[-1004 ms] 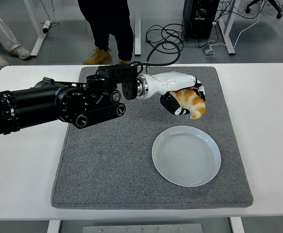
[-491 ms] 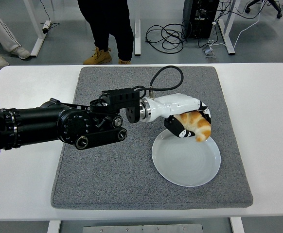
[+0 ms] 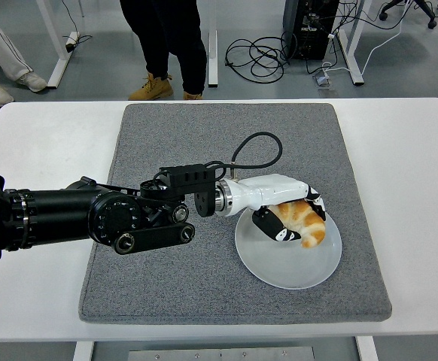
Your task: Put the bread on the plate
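Now we see our left hand (image 3: 283, 207), reaching in palm down from the left, fingers curled around the bread (image 3: 303, 220) just over the white plate (image 3: 279, 263).

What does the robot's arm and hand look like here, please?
The left arm is black and cylindrical, with round joint caps and screws. Its hand has a glossy white shell and black-and-white fingers. A black cable loops up from the wrist.
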